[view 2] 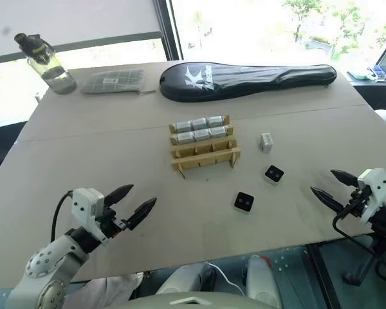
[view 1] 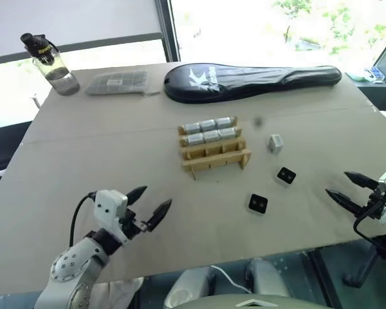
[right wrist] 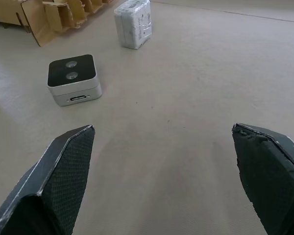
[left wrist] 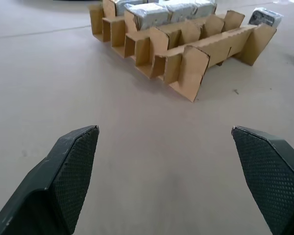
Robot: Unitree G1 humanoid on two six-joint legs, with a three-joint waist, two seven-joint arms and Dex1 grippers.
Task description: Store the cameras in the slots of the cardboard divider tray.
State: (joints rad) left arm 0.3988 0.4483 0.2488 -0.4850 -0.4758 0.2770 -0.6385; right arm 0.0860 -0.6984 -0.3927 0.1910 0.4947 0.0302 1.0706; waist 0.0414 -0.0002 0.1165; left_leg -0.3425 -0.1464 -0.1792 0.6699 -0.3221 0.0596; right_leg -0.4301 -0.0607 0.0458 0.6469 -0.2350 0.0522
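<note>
I see the tan slatted cardboard divider tray mid-table, six silver-grey cube cameras filling its two far rows. Three more cameras sit loose to its right on the beige table. My left claw and right claw both hover wide, empty.

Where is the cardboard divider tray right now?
In the head views the cardboard divider tray stands mid-table, ahead of both open grippers, with three loose cameras just to its right and the black racket case behind it.
</note>
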